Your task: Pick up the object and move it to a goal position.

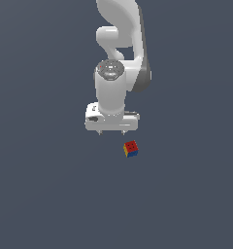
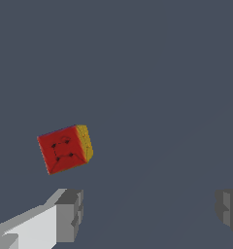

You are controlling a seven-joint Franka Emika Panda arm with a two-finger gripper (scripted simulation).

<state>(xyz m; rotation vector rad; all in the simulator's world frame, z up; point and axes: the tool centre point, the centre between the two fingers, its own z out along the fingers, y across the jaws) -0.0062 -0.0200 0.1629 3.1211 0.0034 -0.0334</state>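
The object is a small cube (image 1: pixel 131 149) with a red top face, a yellow side and a blue side. It lies on the dark grey floor just below and to the exterior view's right of my white gripper (image 1: pixel 111 132). The gripper is open and empty, its short fingertips pointing down, apart from the cube. In the wrist view the cube (image 2: pixel 65 149) shows its red face and a yellow edge. It lies beyond the fingers (image 2: pixel 70 214), outside the gap between them. The gripper (image 2: pixel 150 211) holds nothing.
The white arm (image 1: pixel 119 48) rises behind the gripper toward the top of the exterior view. The floor (image 1: pixel 41 194) is plain dark grey all around, with no other object in view.
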